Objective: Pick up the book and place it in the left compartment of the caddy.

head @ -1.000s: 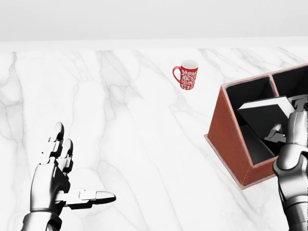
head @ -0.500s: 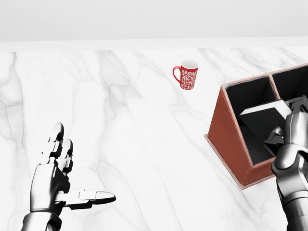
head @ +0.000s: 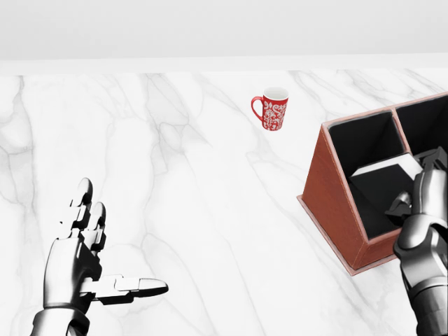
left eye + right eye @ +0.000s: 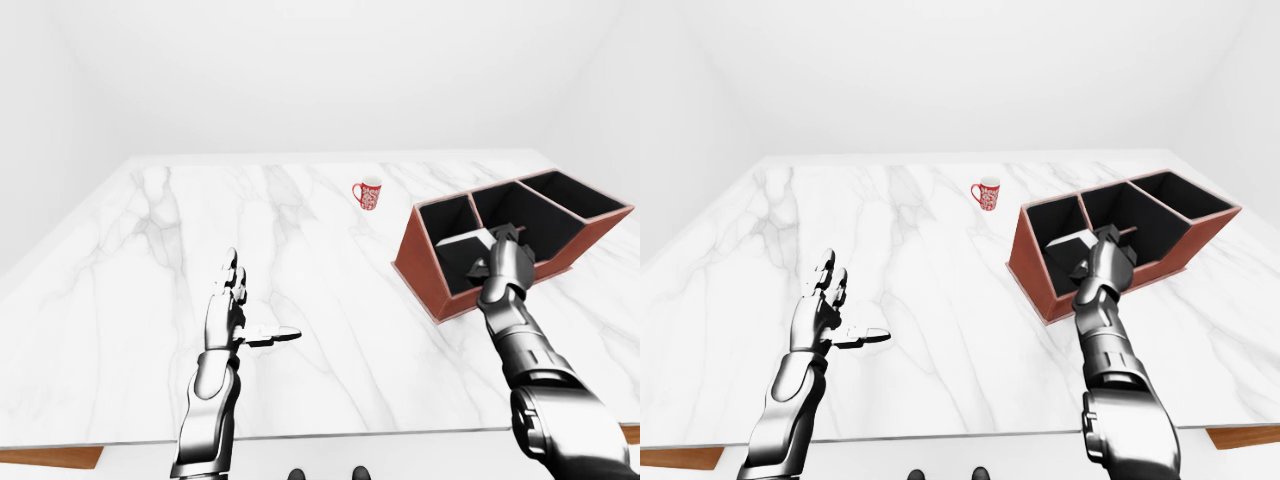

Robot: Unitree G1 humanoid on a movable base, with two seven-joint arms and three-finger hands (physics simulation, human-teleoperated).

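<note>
Red mug (image 3: 271, 108), one caddy (image 3: 332, 183), one book (image 3: 381, 178), right robot hand (image 3: 420, 199) grip unclear, left robot hand (image 3: 87, 255) open

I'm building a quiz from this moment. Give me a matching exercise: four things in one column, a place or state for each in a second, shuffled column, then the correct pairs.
Things
1. book
2. red patterned mug
3. left hand
4. right hand

Places or states
A. open, fingers spread, over bare marble at the head view's lower left
B. standing upright on the marble table, apart from the caddy
C. tilted inside the caddy's left compartment
D. at the caddy's near rim, beside the book

Pairs: 1-C, 2-B, 3-A, 4-D
</note>
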